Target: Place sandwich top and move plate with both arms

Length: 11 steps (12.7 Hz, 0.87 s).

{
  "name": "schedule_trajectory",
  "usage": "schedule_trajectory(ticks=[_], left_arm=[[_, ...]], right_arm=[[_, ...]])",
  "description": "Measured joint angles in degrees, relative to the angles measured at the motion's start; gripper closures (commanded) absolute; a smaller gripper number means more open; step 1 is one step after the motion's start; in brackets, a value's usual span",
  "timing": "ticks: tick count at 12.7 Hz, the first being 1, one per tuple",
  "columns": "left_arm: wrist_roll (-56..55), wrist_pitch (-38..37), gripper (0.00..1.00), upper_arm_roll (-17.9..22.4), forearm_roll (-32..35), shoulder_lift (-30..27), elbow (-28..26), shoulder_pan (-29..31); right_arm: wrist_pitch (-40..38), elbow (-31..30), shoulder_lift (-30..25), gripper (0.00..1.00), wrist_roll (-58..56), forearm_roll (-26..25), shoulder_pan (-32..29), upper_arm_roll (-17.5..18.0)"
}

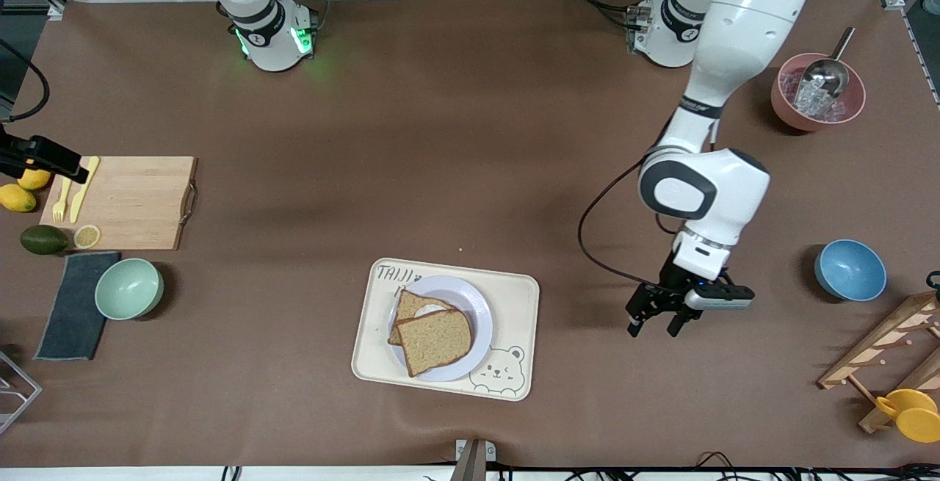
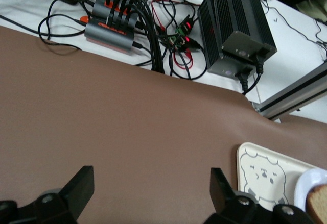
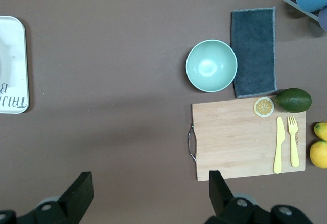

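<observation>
The sandwich top (image 1: 435,340), a plain brown slice, lies on the plate (image 1: 474,303), partly over a second slice with white egg showing under it. The plate sits on the cream bear tray (image 1: 514,297). My left gripper (image 1: 653,322) hangs open and holds nothing, well above bare table between the tray and the blue bowl. In the left wrist view the left gripper (image 2: 152,193) frames only brown mat, with the tray (image 2: 260,175), the plate's rim (image 2: 305,183) and a bread edge (image 2: 319,204) at the side. My right gripper (image 3: 150,196) is open, high over the mat beside the cutting board (image 3: 240,140).
A mint bowl (image 1: 129,288), dark cloth (image 1: 73,305), cutting board (image 1: 125,202) with yellow cutlery, an avocado and lemons lie toward the right arm's end. A pink bowl with ice and a scoop (image 1: 817,92), a blue bowl (image 1: 850,269) and a wooden rack (image 1: 888,349) lie toward the left arm's end.
</observation>
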Motion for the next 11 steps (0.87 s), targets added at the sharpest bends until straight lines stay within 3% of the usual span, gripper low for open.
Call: schedule_trajectory(ticks=[6,11], left_arm=[[-18.21,-12.86,0.00,2.11,24.72,-10.47,-11.86,4.95],[-32.61,-35.56,0.00,2.66,51.60,-20.32,-14.24,13.63]], right_arm=[[-0.08,0.00,0.07,0.00,0.05,0.00,0.00,-0.01],[-0.44,0.00,0.09,0.00,0.08,0.04,0.00,0.00]])
